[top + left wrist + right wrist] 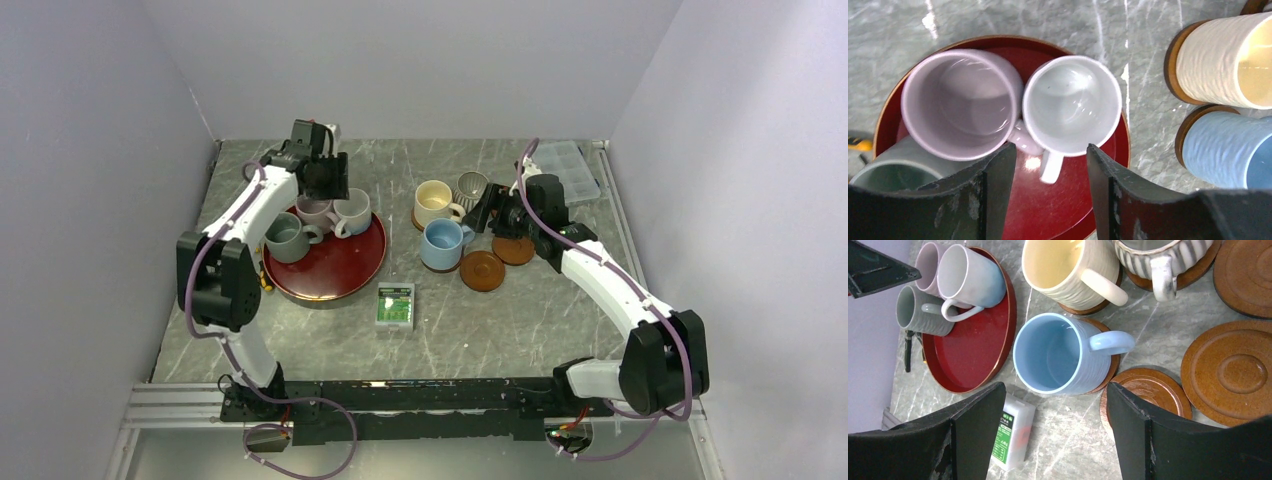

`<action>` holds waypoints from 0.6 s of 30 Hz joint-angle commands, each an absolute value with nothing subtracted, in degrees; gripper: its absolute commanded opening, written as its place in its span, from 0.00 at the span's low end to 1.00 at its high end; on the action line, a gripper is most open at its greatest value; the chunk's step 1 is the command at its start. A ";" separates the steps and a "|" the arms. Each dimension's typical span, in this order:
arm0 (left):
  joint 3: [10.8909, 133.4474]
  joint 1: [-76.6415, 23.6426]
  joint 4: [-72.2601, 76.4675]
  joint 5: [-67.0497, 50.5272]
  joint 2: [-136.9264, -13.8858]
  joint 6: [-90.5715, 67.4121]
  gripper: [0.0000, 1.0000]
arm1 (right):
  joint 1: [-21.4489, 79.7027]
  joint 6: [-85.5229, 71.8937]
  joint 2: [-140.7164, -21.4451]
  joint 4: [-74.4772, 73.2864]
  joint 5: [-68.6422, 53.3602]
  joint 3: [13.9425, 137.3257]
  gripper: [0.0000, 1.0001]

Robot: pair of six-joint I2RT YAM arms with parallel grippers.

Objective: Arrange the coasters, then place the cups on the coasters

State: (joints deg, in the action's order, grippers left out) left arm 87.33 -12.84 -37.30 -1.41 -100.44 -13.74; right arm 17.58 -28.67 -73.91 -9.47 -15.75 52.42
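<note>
1. Coasters [1230,370]: flat reddish-brown discs with raised rims and ringed faces.
2. Cups: small, handled, empty, upright. White cup [1071,102] and mauve cup [960,102] smooth and glossy. Blue cup [1055,352] and cream cup [1068,270] ribbed. Striped cup [1158,255] grey and white.
3. Left end effector [1048,185]: jaws apart, clamped on nothing, right above the white cup's handle. Handle in the gap between the fingers [998,190], touching neither.
4. Mauve cup touching the white cup, just ahead of one finger. Green cup [893,170] partly hidden under that same finger.
5. Right end effector [1055,425]: jaws wide apart, gripping nothing. Blue cup just ahead of the gap, on a coaster, handle turned toward one finger.
6. Cream and striped cups farther ahead of the right end effector, each on its own coaster.
7. Three bare coasters on the counter [1068,440]: one just beside a fingertip, one next to it farther out, one near the striped cup.
8. White-and-green packet [1013,432] just beside the other finger.
9. Dark-red tray [1048,215] below the left end effector, holding the white, mauve and green cups.
</note>
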 commanded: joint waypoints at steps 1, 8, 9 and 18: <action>92.23 -14.81 -37.37 -4.42 -104.26 -12.23 0.58 | 17.67 -28.07 -72.60 -8.91 -15.14 51.71 0.78; 92.27 -15.64 -38.39 1.93 -106.67 -15.21 0.57 | 17.67 -28.24 -72.42 -8.88 -15.62 50.92 0.77; 92.04 -15.64 -38.34 2.49 -106.79 -15.58 0.57 | 17.68 -28.29 -72.50 -8.73 -15.67 50.86 0.77; 89.13 -15.64 -36.30 6.79 -105.92 -18.17 0.55 | 17.67 -28.84 -73.38 -8.01 -16.71 50.57 0.77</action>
State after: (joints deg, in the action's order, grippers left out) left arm 90.15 -15.66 -38.30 3.75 -107.13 -16.36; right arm 17.61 -28.73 -73.91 -10.24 -15.70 50.81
